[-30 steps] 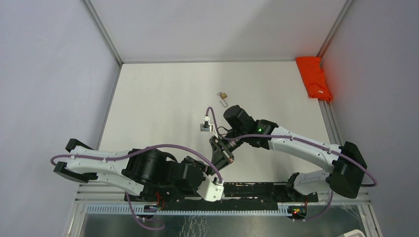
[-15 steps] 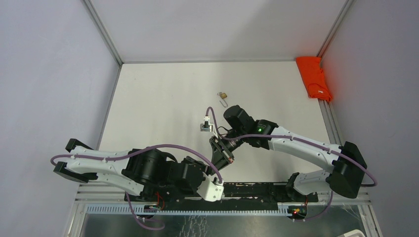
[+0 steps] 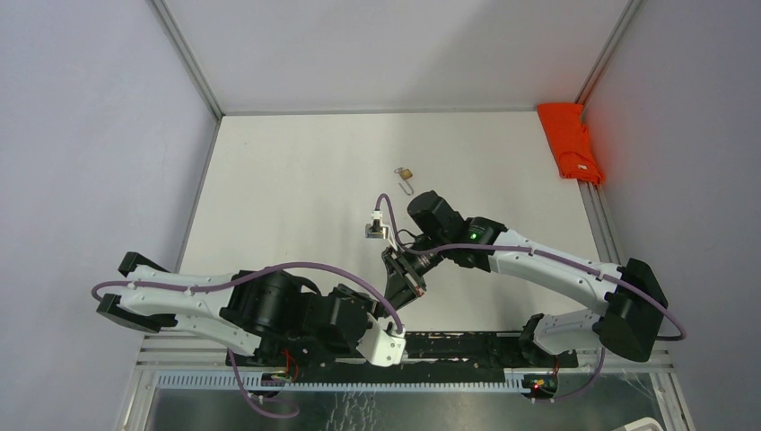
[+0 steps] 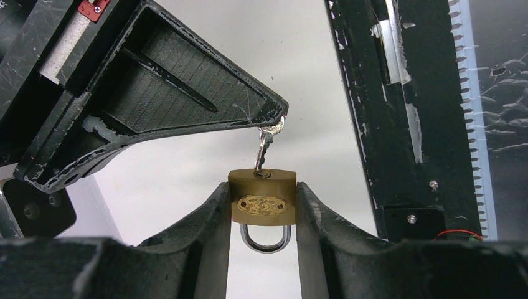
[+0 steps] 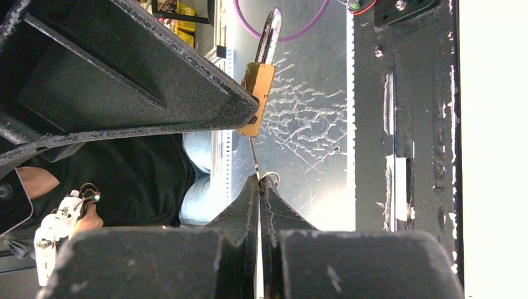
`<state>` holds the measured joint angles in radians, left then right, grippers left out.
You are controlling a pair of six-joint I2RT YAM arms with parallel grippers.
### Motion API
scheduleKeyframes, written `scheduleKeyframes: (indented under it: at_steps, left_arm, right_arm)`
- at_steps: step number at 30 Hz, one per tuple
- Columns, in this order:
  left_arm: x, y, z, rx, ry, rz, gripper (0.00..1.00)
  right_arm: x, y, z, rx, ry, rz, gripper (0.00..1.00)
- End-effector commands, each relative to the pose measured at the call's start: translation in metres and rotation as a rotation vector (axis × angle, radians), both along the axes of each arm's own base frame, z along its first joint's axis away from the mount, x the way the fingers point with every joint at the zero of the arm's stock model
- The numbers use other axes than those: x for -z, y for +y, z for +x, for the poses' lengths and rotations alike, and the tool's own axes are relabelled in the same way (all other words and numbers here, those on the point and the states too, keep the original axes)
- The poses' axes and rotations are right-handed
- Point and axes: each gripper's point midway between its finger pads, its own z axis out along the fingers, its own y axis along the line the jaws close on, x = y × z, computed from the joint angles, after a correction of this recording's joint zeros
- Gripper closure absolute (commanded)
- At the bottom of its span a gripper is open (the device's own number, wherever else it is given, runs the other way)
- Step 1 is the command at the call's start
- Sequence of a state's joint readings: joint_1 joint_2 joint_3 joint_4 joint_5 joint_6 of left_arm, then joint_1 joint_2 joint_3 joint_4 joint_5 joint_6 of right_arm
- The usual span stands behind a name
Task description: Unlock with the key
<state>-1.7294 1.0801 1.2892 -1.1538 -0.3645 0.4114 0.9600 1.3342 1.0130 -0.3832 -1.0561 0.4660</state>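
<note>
A small brass padlock [image 4: 261,202] hangs shackle-down between the two fingers of my left gripper [image 4: 261,188], which is shut on its sides. A silver key [image 4: 264,149] stands in the keyhole on the padlock's top. My right gripper [image 5: 259,179] is shut on the key's head, its black fingers [image 4: 187,106] reaching in from the upper left of the left wrist view. In the right wrist view the padlock [image 5: 258,99] shows edge-on just beyond the key blade [image 5: 253,159]. From above, both grippers meet near the table's front middle [image 3: 406,280].
A second small padlock with a key [image 3: 406,174] lies on the white table [image 3: 296,189] beyond the arms. An orange cloth [image 3: 571,141] lies at the back right corner. A black rail [image 3: 467,343] runs along the near edge.
</note>
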Motion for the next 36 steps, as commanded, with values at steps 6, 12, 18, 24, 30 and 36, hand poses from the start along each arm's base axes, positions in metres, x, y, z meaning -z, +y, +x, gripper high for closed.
scheduleKeyframes:
  at_steps: [6,12,18,24,30,36]
  left_arm:
    - [-0.017,-0.011,-0.004,0.002,0.014,-0.065,0.98]
    - [-0.017,-0.014,-0.006,0.007,0.019,-0.061,0.98]
    - [-0.018,-0.016,-0.006,0.010,0.022,-0.064,0.98]
    - [-0.010,-0.014,-0.006,0.015,0.005,-0.034,0.98]
    - [-0.005,-0.017,-0.008,0.023,-0.009,-0.022,0.98]
    - [-0.001,-0.018,-0.007,0.026,-0.032,-0.010,0.98]
  right_arm:
    - [-0.011,0.000,0.001,-0.003,-0.036,0.046,1.00]
    - [-0.007,-0.001,-0.001,-0.011,-0.016,0.038,1.00]
    - [-0.006,0.000,-0.002,-0.013,-0.001,0.038,1.00]
    - [-0.012,0.003,0.000,-0.016,-0.009,0.055,1.00]
    - [-0.013,0.004,-0.001,-0.024,-0.001,0.059,1.00]
    - [-0.011,0.003,-0.005,-0.034,0.014,0.058,1.00]
